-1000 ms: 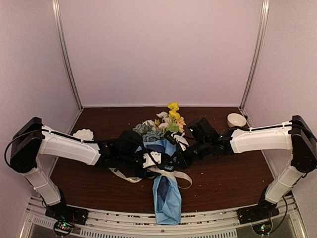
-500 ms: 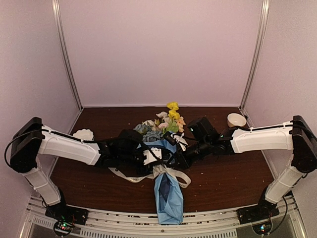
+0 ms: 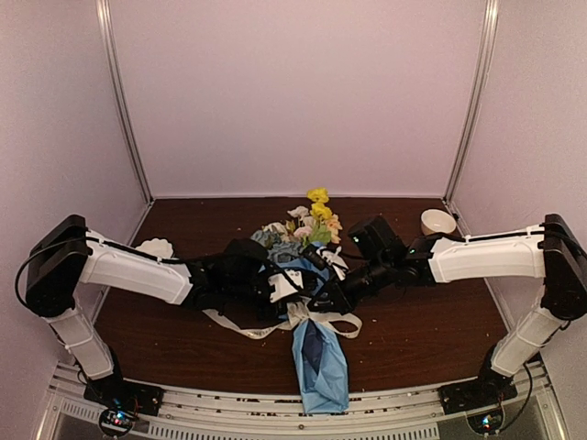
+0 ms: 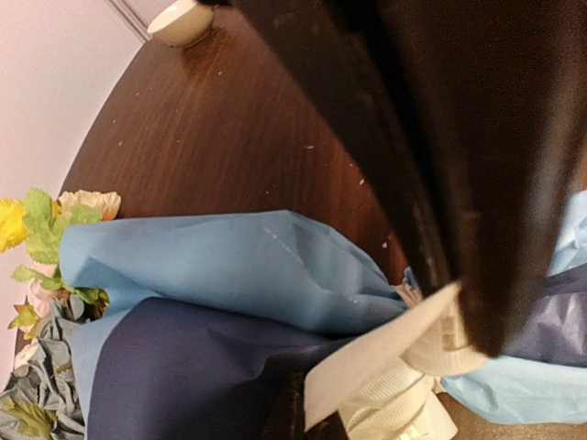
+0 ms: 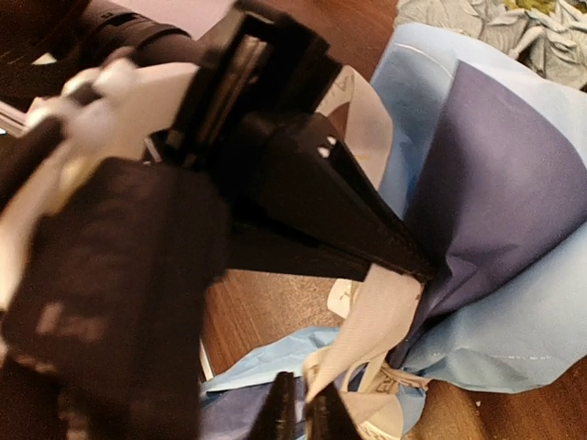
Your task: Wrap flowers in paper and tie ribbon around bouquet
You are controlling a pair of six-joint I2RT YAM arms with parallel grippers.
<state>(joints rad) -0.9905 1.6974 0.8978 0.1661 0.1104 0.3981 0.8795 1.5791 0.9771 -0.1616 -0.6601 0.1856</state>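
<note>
My left pincer is shut tight on the ribbon. My right pincer pinches the ribbon too. Both are in the middle of the top view, where the bouquet lies on the brown table. The blue paper cone holds the flowers, with blooms poking out the far end. A round bowl sits upper right and a wavy white bowl sits left. I cannot see inside either.
</note>
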